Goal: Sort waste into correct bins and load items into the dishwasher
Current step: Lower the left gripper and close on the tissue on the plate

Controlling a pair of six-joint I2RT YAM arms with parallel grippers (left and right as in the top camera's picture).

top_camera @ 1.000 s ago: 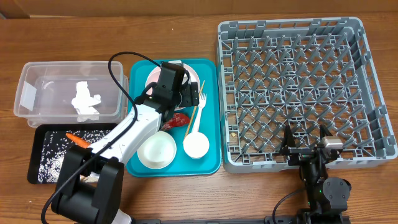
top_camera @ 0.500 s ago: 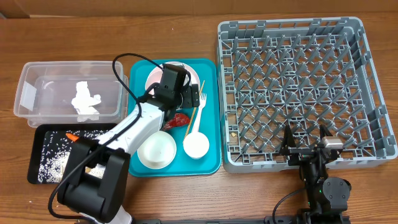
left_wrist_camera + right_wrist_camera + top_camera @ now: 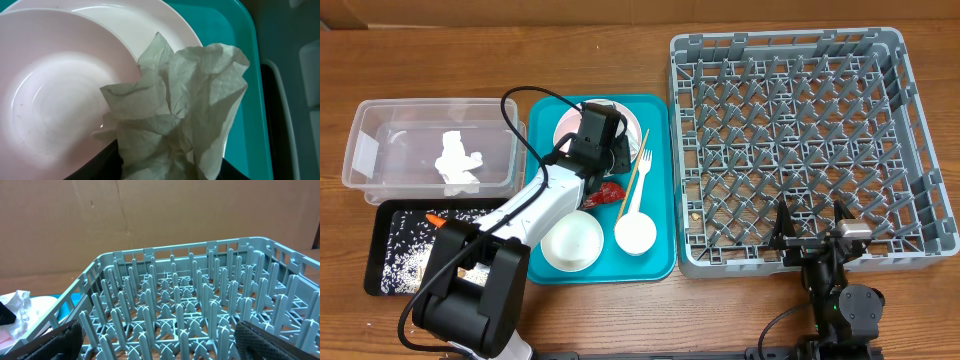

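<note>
Our left gripper (image 3: 618,155) pinches the crumpled napkin (image 3: 185,110) at the pink plate (image 3: 563,122), upper centre, which we'd next carry left to the clear tub (image 3: 380,175), while our right gripper (image 3: 811,225) gapes empty.

Even bright indoor light, soft shadows; left wrist close-up slightly blurred

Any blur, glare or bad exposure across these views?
Overhead: evenly lit, sharp, only soft shadows beneath the dish rack. Left wrist: extremely close, the crumpled napkin fills much of the frame, mild sheen on the pale bowl, no blown glare. Right wrist: rack pegs crisp, its fingers dark and soft at the bottom corners.
</note>
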